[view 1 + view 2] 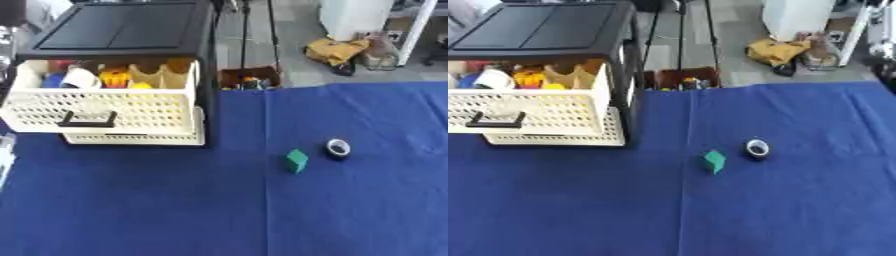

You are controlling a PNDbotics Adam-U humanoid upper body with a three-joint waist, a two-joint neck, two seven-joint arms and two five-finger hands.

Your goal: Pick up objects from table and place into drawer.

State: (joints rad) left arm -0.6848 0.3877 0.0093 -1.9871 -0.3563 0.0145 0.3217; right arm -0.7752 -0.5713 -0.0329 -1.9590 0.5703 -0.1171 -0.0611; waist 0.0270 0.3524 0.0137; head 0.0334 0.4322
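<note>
A small green block (297,160) lies on the blue table cloth (350,210) right of the middle. Just to its right sits a small dark roll with a white ring face (339,148). At the far left a black cabinet (122,30) holds a cream perforated drawer (105,111), pulled out, with a black handle (87,121). Inside the drawer lie several items: a white cup-like thing (81,77), yellow and orange pieces (115,77) and something blue (52,80). Each hand shows only in part, at the edge of one view.
A second cream drawer (131,138) sits below the open one. Beyond the table's far edge are a brown box with small items (249,79), a yellow bag (334,51) and tripod legs (245,30) on the floor.
</note>
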